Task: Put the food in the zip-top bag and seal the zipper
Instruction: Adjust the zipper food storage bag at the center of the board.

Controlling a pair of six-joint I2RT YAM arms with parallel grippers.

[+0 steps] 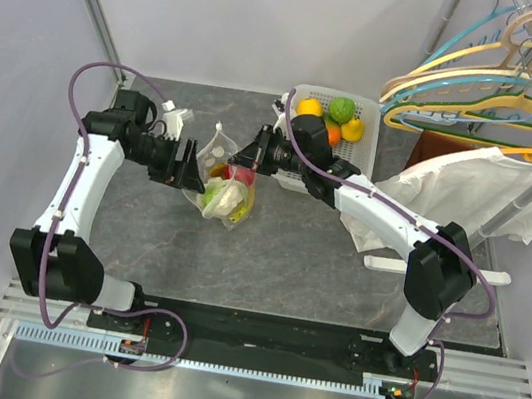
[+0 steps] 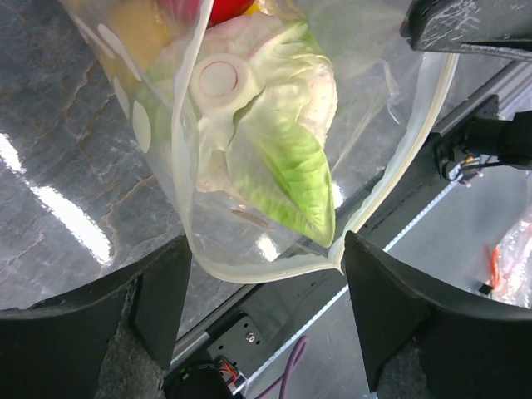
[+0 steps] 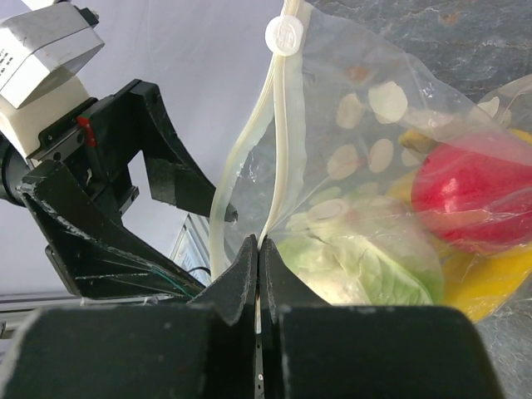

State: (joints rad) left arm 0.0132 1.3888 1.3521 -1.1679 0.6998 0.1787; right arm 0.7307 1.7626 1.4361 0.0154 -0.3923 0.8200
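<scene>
The clear dotted zip-top bag (image 1: 224, 188) hangs lifted between both grippers, mid-table. It holds a pale cauliflower with green leaves (image 2: 258, 125), a red piece (image 3: 474, 195) and a yellow piece (image 3: 490, 287). My right gripper (image 3: 259, 245) is shut on the zipper strip (image 3: 278, 166), below the small white slider tab (image 3: 285, 35). My left gripper (image 2: 266, 307) is open, its fingers (image 2: 162, 299) standing either side of the bag's open rim (image 2: 274, 268). In the top view the left gripper (image 1: 189, 175) is left of the bag and the right gripper (image 1: 249, 159) is at its upper right.
A white slotted basket (image 1: 374, 107) at the back right holds yellow, green and orange fruit (image 1: 341, 108). A white cloth garment (image 1: 480, 193) hangs from a rack of coloured hangers (image 1: 487, 83) on the right.
</scene>
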